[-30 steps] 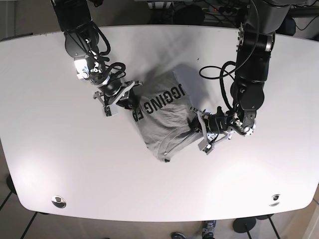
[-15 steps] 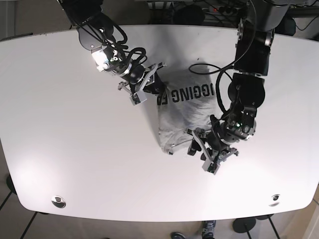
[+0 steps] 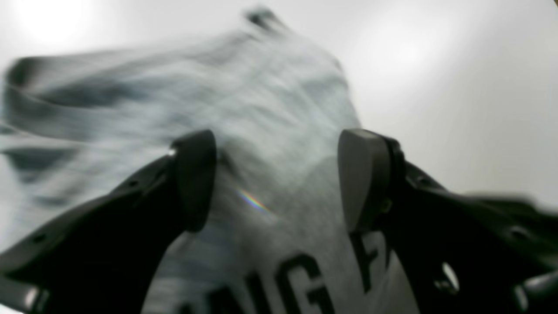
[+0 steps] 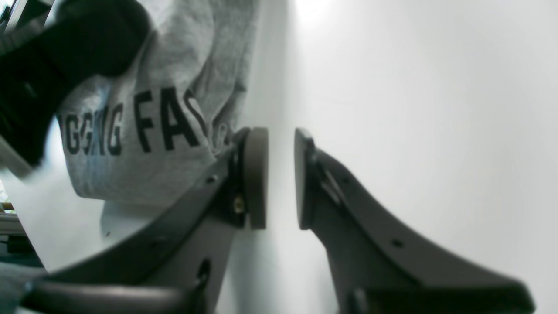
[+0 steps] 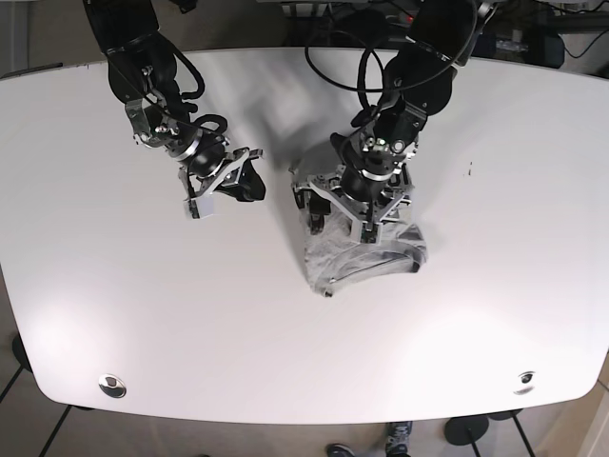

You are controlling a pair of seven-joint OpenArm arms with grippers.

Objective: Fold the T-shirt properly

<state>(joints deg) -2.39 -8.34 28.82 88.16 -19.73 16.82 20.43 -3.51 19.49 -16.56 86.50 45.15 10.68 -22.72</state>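
The grey T-shirt (image 5: 366, 249), half a second ago about as compact, now lies bunched mid-table (image 5: 495, 314) beneath the left gripper (image 5: 354, 211), jaws apart over it, while the right gripper (image 5: 221, 186), jaws slightly parted and empty, has let go, leaving the shirt folded into a bundle.

Lighting bright, diffuse, from overhead. Glare patches on the white table (image 5: 114, 314), strongest top left in the left wrist view. T-shirt (image 3: 261, 131) beyond the left gripper (image 3: 277, 179) jaws motion-blurred; small rainbow flare between them. Right wrist view sharper; soft shadow under the cloth edge.
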